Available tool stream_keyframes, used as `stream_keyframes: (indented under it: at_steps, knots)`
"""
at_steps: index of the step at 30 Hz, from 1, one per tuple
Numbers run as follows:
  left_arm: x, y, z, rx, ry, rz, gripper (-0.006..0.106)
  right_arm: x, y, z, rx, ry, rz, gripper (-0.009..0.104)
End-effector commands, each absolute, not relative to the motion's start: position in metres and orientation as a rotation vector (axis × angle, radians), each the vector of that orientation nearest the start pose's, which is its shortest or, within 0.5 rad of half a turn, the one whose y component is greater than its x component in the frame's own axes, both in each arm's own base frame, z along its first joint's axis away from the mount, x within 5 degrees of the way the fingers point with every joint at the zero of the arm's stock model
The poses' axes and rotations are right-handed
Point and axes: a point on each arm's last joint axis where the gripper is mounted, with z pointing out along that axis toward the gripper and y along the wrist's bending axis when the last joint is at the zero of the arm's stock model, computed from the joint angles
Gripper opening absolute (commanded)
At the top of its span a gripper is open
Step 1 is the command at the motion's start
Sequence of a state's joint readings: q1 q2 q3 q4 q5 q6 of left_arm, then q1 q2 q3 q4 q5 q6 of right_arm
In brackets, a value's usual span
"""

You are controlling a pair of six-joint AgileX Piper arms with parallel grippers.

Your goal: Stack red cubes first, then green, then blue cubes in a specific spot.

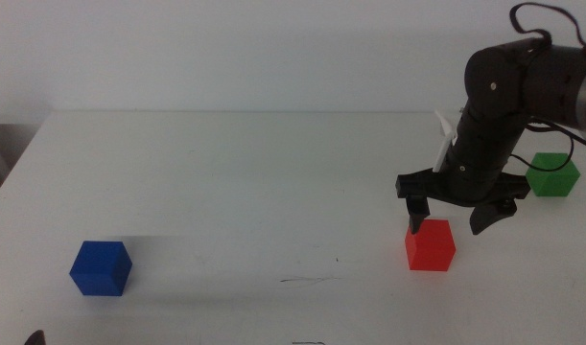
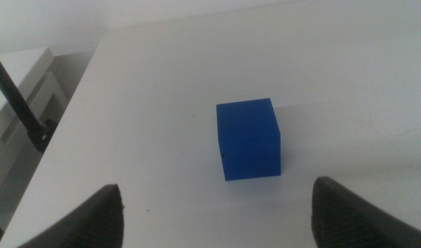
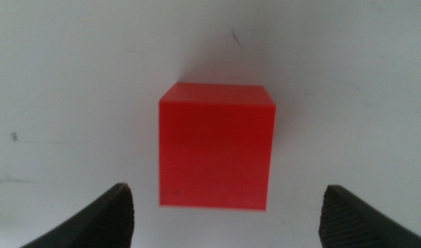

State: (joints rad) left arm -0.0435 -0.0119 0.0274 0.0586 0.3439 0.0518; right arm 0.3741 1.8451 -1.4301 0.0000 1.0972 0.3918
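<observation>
The red cube [image 1: 431, 246] rests on the white table at the right, and sits in the middle of the right wrist view [image 3: 216, 145]. My right gripper [image 1: 454, 222] hangs just above it with its jaws open, one fingertip close to the cube's upper left edge, the other off to its right. Behind the right arm sits the green cube [image 1: 552, 174]. The blue cube [image 1: 100, 268] stands at the front left and shows in the left wrist view [image 2: 248, 138], ahead of my open left gripper [image 2: 217, 227]. A thin dark line mark [image 1: 307, 280] lies on the tabletop at front centre.
The table's left edge [image 2: 72, 117] runs close to the blue cube, with grey furniture beyond it. A small dark speck [image 1: 337, 258] sits near the line mark. The right arm's body [image 1: 508, 105] rises over the back right of the table.
</observation>
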Motion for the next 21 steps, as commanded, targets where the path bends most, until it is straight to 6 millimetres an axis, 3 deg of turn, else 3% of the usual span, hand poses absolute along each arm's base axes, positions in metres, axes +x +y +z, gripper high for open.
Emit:
stream_keyframes:
  at_steps: [1, 14, 21]
  knots:
    - [0.053, -0.001, 0.182, 0.112, 1.739, 0.045, 0.093, 0.348, 0.135, 0.257, 0.012, 2.911, 0.101, 0.094]
    - [0.053, -0.001, 0.182, 0.112, 1.739, 0.045, 0.093, 0.361, 0.140, 0.230, 0.006, 2.929, 0.094, 0.086]
    - [0.053, -0.001, 0.182, 0.112, 1.739, 0.045, 0.093, 0.365, 0.142, 0.215, 0.001, 2.964, 0.076, 0.063]
